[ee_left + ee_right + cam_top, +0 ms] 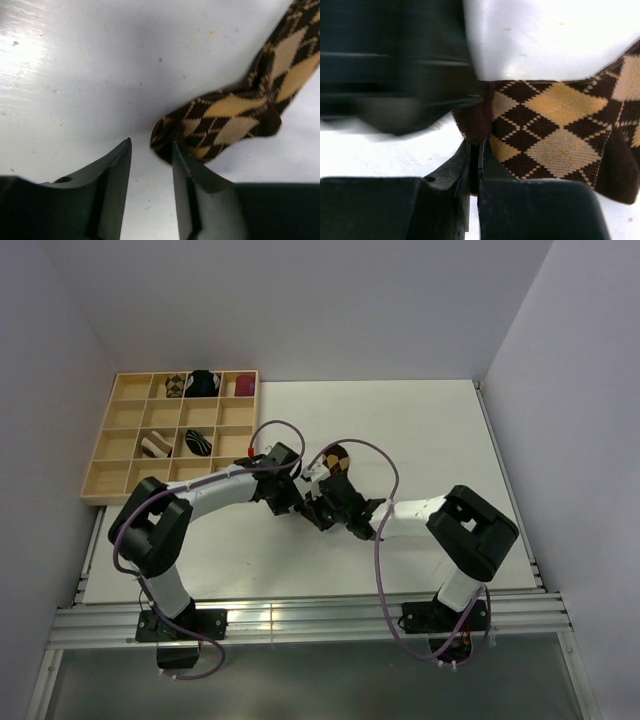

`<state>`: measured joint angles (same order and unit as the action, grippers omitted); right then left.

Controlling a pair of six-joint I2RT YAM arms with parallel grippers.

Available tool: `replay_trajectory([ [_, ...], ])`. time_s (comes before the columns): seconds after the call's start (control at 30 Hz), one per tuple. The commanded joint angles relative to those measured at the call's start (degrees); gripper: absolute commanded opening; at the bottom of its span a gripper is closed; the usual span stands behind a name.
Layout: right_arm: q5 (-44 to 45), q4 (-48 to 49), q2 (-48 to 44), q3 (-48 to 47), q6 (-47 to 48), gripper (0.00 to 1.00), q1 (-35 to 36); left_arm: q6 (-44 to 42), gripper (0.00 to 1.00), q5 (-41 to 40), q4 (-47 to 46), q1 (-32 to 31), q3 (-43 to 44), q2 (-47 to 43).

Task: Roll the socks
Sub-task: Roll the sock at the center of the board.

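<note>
A brown-and-tan argyle sock (pixel 338 458) lies flat mid-table, where both arms meet. In the right wrist view my right gripper (pixel 475 143) is shut on the dark brown end of this argyle sock (pixel 555 130), its jaws pinched together on the fabric. My left gripper (pixel 151 144) stands open with only bare table between its fingers, and one finger (pixel 186 165) sits against the sock's near end (pixel 225 117). From above, the left gripper (pixel 300 502) and right gripper (pixel 326 506) are side by side. A brown-and-cream striped sock (pixel 155 444) and a black thin-striped sock (pixel 198 441) rest in tray cells.
A wooden compartment tray (pixel 120 455) stands at the table's back left. Its top row holds an argyle bundle (pixel 174 386), a black-and-blue bundle (pixel 204 383) and a maroon bundle (pixel 244 386). The left arm's black body (pixel 395 65) looms blurred close to the right wrist camera.
</note>
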<state>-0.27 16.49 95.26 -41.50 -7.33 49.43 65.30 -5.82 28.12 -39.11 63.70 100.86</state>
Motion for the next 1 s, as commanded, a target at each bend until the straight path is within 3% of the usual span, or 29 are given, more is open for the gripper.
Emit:
replay_trajectory([
  [0.0, -11.2, -2.0, -1.2, 1.2, -4.5, 0.00, -5.7, 3.1, 0.44, -1.8, -4.0, 0.7, -1.7, -7.1],
  [0.2, -31.0, -1.8, 3.6, -1.2, -10.0, 0.00, -14.1, 6.9, 0.53, -5.2, -10.1, 0.9, -8.1, -14.8],
  [0.4, -49.5, 14.5, 10.0, 2.1, -23.8, 0.00, -23.0, 7.0, 0.54, -3.8, -16.6, 0.7, -13.2, -18.0],
  [0.6, -54.6, 22.5, 17.7, 4.3, -34.6, 0.00, -27.5, 6.7, 0.53, -1.7, -19.7, -1.4, -14.7, -16.0],
  [0.77, -54.0, 19.1, 19.8, 3.4, -35.0, 0.00, -28.6, 7.2, 0.55, -0.3, -23.6, -2.5, -16.7, -14.1],
  [0.83, -54.0, 18.1, 20.2, 2.8, -34.9, 0.00, -28.7, 7.0, 0.68, 0.7, -25.4, -2.6, -16.6, -12.6],
  [0.97, -53.9, 16.7, 21.4, 2.0, -34.7, 0.00, -28.9, 6.9, 0.72, 0.4, -27.1, -2.9, -16.6, -10.4],
])
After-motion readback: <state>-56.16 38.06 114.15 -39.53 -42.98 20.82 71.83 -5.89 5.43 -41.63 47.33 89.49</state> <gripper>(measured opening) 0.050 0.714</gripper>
